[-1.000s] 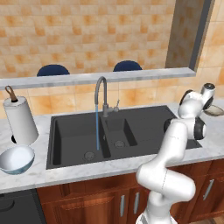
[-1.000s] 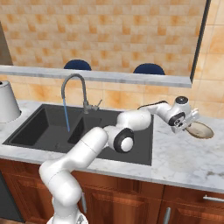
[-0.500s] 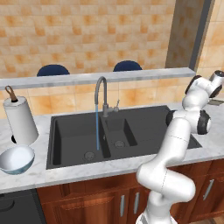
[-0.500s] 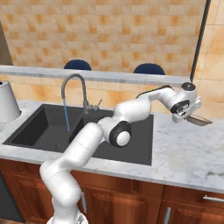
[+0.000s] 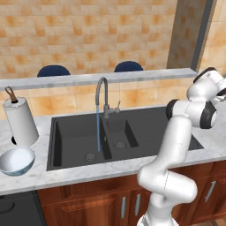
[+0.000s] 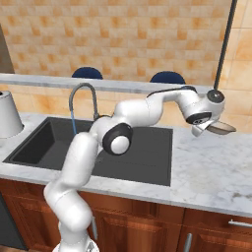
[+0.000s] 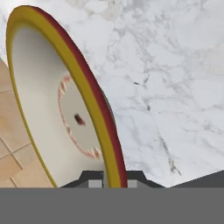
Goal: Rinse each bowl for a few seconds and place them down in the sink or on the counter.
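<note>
The tan bowl [image 6: 222, 129] with its darker rim hangs tilted above the marbled counter [image 6: 211, 170], right of the dark sink [image 6: 147, 165]. My gripper [image 6: 205, 129] is shut on the bowl's rim. In the hand view the fingertips pinch the yellow-brown rim, the gripper [image 7: 111, 183] at the bottom and the bowl [image 7: 43, 109] standing on edge with its pale inside to the left. The pale blue bowl [image 5: 16, 160] sits upright on the counter [image 5: 110, 171] left of the sink [image 5: 185, 139]. Water runs from the grey tap [image 5: 102, 92] into the large basin.
A paper towel roll [image 5: 20, 119] stands at the left behind the blue bowl. A narrow grey ledge [image 5: 88, 78] runs along the tiled wall with two dark blue chair tops [image 5: 53, 70] behind it. A dark pole [image 6: 227, 44] rises at the far right.
The jaws closed on the tan bowl's rim and the arm lifted it off the counter, tilting it. The blue bowl and the water stream are unchanged.
</note>
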